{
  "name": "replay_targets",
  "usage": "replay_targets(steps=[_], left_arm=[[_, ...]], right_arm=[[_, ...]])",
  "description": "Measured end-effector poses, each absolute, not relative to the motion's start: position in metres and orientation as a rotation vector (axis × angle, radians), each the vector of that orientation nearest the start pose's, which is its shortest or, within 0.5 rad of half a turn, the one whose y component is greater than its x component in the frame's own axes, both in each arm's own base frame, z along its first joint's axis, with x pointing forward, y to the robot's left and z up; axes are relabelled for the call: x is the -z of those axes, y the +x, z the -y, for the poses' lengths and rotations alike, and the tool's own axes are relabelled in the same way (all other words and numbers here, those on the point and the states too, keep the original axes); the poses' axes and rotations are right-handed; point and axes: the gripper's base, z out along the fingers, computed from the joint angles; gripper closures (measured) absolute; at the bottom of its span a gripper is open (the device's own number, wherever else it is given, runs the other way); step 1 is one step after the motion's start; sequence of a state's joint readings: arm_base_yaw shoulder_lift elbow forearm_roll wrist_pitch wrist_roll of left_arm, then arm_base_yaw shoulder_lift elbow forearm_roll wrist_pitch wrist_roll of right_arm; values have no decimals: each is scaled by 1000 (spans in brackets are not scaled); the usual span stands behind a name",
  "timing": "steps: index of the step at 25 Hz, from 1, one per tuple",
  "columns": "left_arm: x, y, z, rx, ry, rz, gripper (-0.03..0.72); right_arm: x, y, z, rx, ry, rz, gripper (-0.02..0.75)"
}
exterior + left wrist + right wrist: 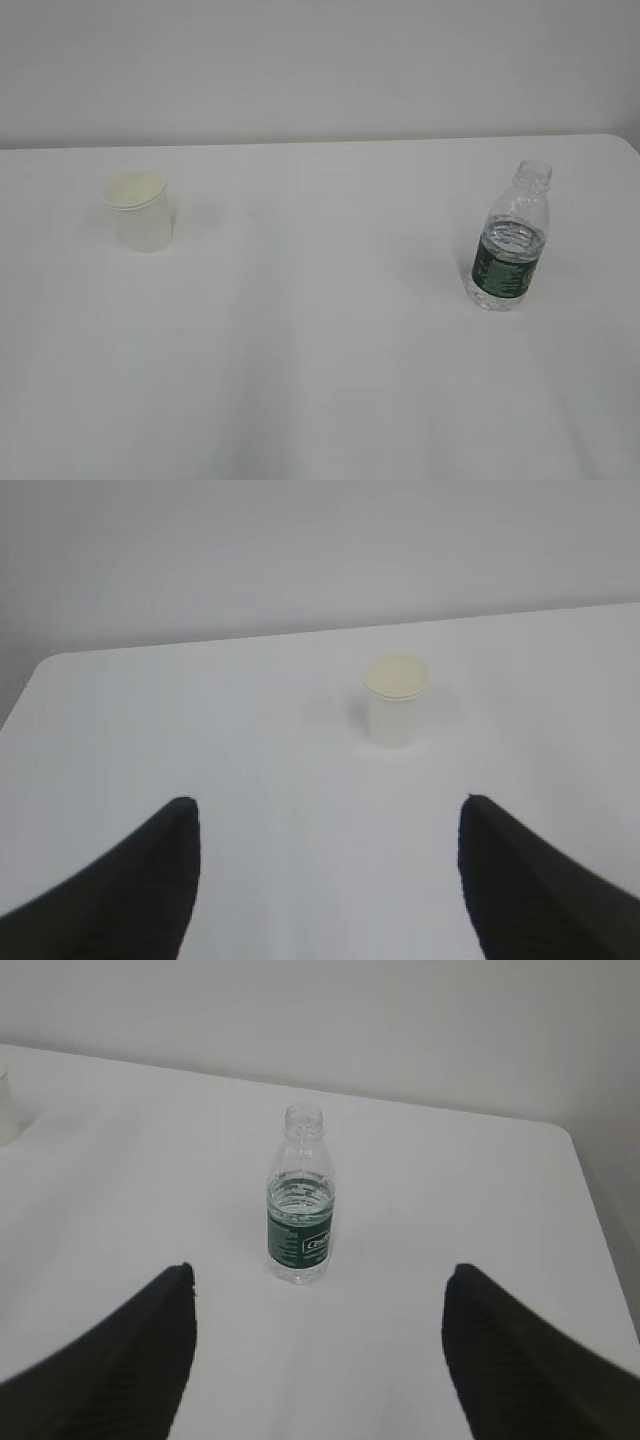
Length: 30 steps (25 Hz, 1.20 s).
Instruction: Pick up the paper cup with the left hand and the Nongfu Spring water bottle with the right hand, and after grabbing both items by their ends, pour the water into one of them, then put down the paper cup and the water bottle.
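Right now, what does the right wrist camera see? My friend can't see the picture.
A small clear water bottle with a green label and no cap stands upright on a white table. The right gripper sits open in front of it, one black finger at each side, touching nothing.

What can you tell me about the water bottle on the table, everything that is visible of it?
The water bottle is small, of clear ribbed plastic, with a dark green label band around its lower body. It has no cap; the threaded neck is open. Clear water fills it to about the top of the label. It stands upright on the white table, on the right side, far apart from the paper cup. Nothing touches it but the table. In the right wrist view it stands ahead of the open gripper, a little left of centre.
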State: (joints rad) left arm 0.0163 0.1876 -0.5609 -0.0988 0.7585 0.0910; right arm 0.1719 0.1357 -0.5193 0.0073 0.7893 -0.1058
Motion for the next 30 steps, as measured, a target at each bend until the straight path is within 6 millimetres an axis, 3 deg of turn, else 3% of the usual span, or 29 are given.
replay_targets(steps=[30], left_arm=[[-326,114,2,46,-6,-1837,121]], right_arm=[[-315,103,-17,31,-341,-1828,152]])
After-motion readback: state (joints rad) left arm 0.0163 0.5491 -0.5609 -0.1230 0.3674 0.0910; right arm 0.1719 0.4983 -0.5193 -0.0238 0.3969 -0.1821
